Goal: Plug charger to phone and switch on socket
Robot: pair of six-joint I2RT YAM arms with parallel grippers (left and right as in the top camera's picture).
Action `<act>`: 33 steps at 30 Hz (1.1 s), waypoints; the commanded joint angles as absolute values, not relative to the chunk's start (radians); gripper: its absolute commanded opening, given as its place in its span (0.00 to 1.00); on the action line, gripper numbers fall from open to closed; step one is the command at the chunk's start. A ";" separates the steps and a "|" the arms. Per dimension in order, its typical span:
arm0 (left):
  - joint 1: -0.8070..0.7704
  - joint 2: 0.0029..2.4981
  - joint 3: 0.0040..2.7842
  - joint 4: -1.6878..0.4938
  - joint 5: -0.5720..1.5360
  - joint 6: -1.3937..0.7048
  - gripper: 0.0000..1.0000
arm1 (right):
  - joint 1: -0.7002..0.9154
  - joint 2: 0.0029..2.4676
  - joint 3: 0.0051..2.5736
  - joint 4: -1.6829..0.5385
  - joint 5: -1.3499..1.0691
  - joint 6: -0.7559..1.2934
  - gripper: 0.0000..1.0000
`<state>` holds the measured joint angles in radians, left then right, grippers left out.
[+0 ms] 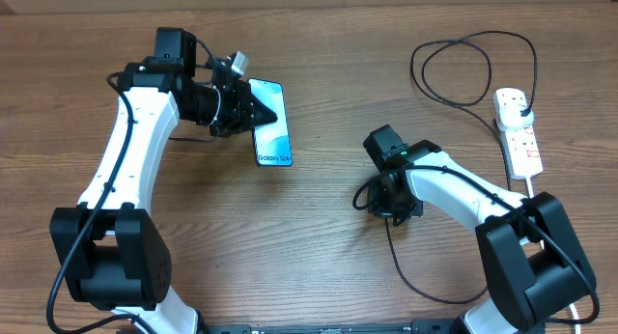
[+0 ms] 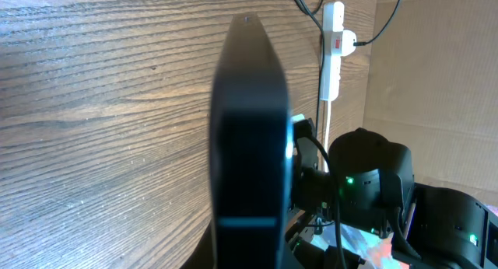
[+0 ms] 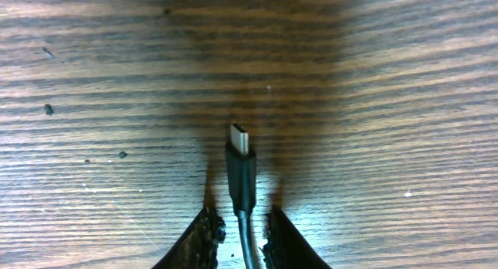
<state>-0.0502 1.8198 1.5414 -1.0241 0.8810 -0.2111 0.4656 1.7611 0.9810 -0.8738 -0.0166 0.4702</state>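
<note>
The phone point(image 1: 273, 136), with a blue-to-white screen, is held by its left long side in my left gripper point(image 1: 249, 107), which is shut on it. In the left wrist view the phone point(image 2: 249, 144) shows edge-on as a dark upright slab that hides the fingers. The charger's black cable point(image 1: 454, 44) runs from its plug in the white socket point(image 1: 519, 131) to my right gripper point(image 1: 386, 194). In the right wrist view the connector tip point(image 3: 241, 164) lies just ahead of my right gripper point(image 3: 243, 232). Its fingers straddle the thin cable with a gap on each side.
The socket's thick white cord point(image 1: 529, 180) leads toward the front right. The socket point(image 2: 333, 51) and my right arm point(image 2: 366, 176) show behind the phone in the left wrist view. Loose cable loops point(image 1: 425, 286) lie beyond the right arm on the wooden table point(image 1: 319, 247).
</note>
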 commanded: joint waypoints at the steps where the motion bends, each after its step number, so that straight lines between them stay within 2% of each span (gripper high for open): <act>1: -0.047 1.784 1.536 -1.021 0.905 -0.218 0.04 | 0.477 1.810 0.954 -0.858 0.006 0.472 0.17; 7: -0.047 1.784 1.536 -1.021 0.906 -0.218 0.04 | 0.478 1.810 0.954 -0.843 0.006 0.471 0.04; 26: -0.047 1.784 1.536 -1.012 0.920 -0.252 0.04 | 0.478 1.810 0.955 -0.845 -0.021 0.471 0.04; 30: -0.046 1.784 1.536 -0.979 1.001 -0.242 0.04 | 0.477 1.799 0.957 -0.826 -0.085 0.411 0.04; 33: -0.044 1.784 1.536 -0.950 1.097 -0.239 0.04 | 0.476 1.753 0.957 -0.799 -0.226 0.315 0.04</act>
<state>-0.0498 1.8198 1.5414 -0.9665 0.9424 -0.2352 0.4721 1.7618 0.9806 -0.8253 -0.0853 0.4156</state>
